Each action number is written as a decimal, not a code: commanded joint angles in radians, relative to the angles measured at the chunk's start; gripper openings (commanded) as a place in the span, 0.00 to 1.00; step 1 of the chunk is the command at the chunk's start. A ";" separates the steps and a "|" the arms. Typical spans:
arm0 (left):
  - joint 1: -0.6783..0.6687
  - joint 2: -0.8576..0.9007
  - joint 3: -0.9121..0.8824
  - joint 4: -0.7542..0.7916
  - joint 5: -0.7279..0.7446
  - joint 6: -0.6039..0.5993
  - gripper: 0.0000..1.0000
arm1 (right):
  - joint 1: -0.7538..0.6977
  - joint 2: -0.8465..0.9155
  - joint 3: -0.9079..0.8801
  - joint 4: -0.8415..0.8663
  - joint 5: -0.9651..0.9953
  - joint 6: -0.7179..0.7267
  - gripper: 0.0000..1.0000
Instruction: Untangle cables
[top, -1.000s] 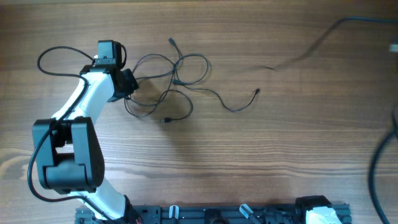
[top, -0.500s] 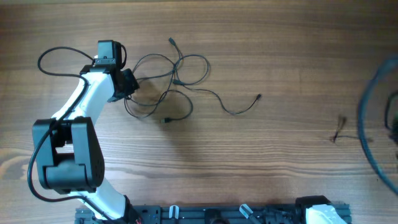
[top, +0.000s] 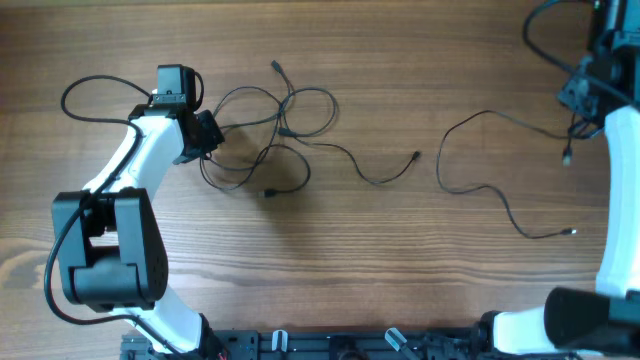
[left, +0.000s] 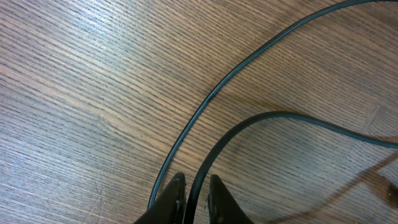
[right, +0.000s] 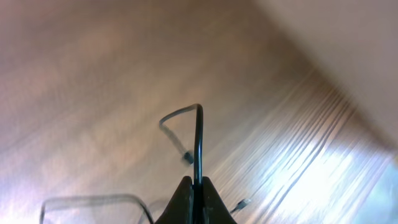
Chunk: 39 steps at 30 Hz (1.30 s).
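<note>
Over the desk (top: 350, 270), from above, the left hand (top: 207, 135) sits at the left rim of the tangled cables (top: 285, 130). Their loops spread rightward from it, and one tail runs out right to a small plug. Just to the right of that plug lies the loose cable (top: 441, 160), its upper end rising to the right hand (top: 577, 95) near the desk's right edge. Open wood toward the near edge gives room to pull.

Left wrist view: two cords curve away up and right. The inner one (left: 273, 114) runs down between the fingertips, which stand nearly together; whether they pinch it or merely flank it I cannot tell.

Right wrist view, blurred: the right hand (right: 197, 183) is clenched on the loose cable (right: 199, 137), which rises from it and hooks leftward.
</note>
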<state>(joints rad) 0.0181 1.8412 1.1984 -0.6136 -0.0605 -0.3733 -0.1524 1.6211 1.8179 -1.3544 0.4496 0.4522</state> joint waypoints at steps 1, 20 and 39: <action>-0.001 0.007 -0.007 0.004 0.017 -0.009 0.15 | -0.079 0.056 0.006 -0.059 -0.264 0.098 0.04; -0.001 0.007 -0.007 0.005 0.045 -0.009 0.18 | -0.114 0.074 -0.439 0.105 -0.436 0.456 0.05; -0.001 0.007 -0.007 0.012 0.045 -0.009 0.21 | -0.062 0.075 -0.827 0.460 -0.737 0.470 0.77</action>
<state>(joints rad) 0.0181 1.8412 1.1984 -0.6048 -0.0269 -0.3733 -0.2329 1.6909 1.0485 -0.9440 -0.1898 0.8898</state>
